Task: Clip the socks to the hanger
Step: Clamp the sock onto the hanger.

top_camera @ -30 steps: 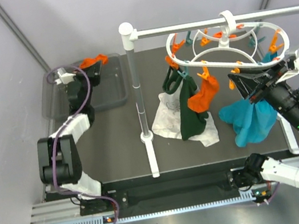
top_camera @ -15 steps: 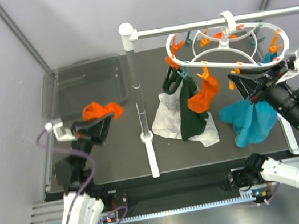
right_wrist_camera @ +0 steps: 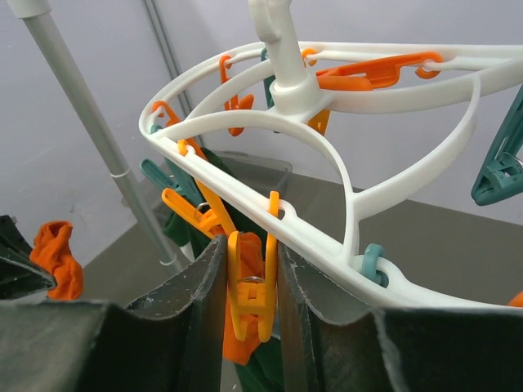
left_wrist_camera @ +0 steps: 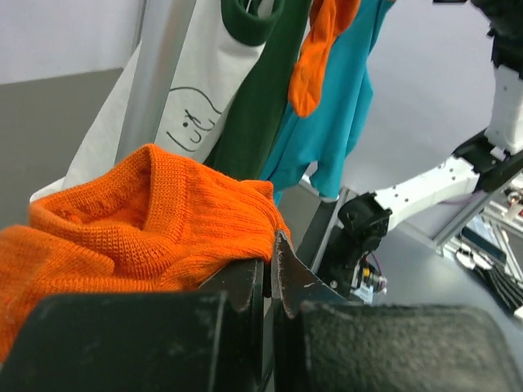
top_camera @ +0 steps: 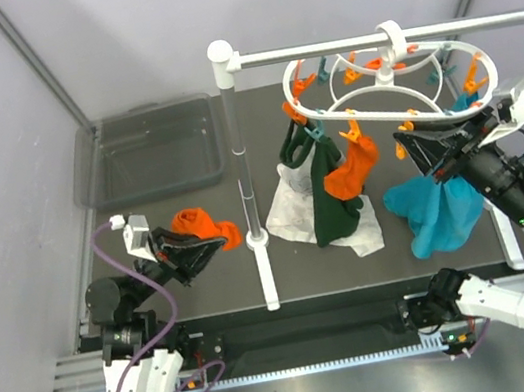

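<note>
My left gripper (top_camera: 208, 249) is shut on an orange sock (top_camera: 199, 229), held above the mat left of the pole base. In the left wrist view the sock (left_wrist_camera: 147, 220) bunches over the closed jaws of my left gripper (left_wrist_camera: 270, 273). The second orange sock (top_camera: 351, 168) hangs clipped to the white oval hanger (top_camera: 369, 114). My right gripper (top_camera: 413, 144) is at the hanger's near rim. In the right wrist view my right gripper (right_wrist_camera: 251, 282) squeezes an orange clothespin (right_wrist_camera: 253, 302) hanging from the hanger (right_wrist_camera: 327, 155).
A white pole rail (top_camera: 240, 159) stands mid-table between the arms. A dark green cloth (top_camera: 329, 202), a teal cloth (top_camera: 442, 210) and a white printed cloth (top_camera: 295, 212) hang from the hanger. A clear bin (top_camera: 148, 155) sits at the back left.
My left arm has carried the orange sock from the bin toward the near side and right, near the pole base. The hanger has swung a little to the left with my right gripper.
</note>
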